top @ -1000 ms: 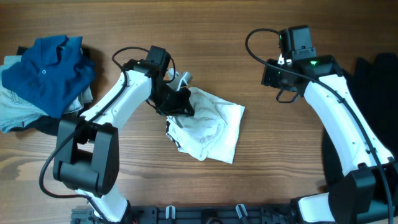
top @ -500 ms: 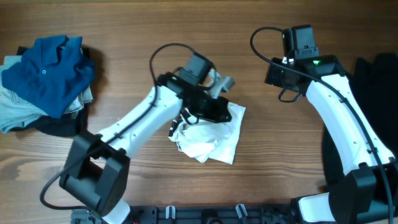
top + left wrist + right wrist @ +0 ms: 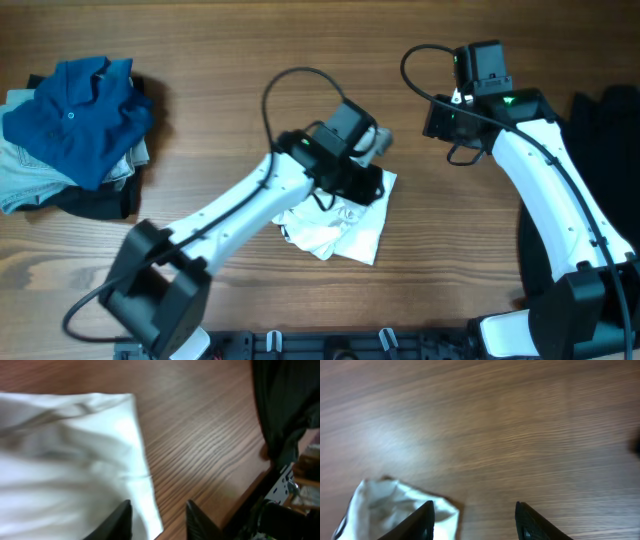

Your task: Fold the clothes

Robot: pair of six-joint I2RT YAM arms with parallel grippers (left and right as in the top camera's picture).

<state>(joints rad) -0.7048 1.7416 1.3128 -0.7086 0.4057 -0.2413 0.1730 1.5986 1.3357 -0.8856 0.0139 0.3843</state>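
Note:
The white shirt [image 3: 340,228] lies bunched in a rough folded heap at mid-table. My left gripper [image 3: 368,186] hovers over its upper right corner. In the left wrist view the shirt [image 3: 65,460] fills the left side, and my left gripper [image 3: 159,522] is open, with the shirt's right edge lying on the table below the gap. My right gripper [image 3: 436,122] hangs over bare wood to the upper right of the shirt. In its own view my right gripper [image 3: 477,522] is open with nothing held, and a shirt corner [image 3: 395,507] shows beside its left finger.
A dark blue polo [image 3: 75,115] tops a pile of pale and dark clothes at the far left. A black garment heap [image 3: 610,150] lies along the right edge and also shows in the left wrist view [image 3: 285,405]. Bare wood surrounds the shirt.
My left arm swung right across the shirt, drawing fabric over with it, and its jaws went from shut to open, letting go of the cloth. The right arm barely moved.

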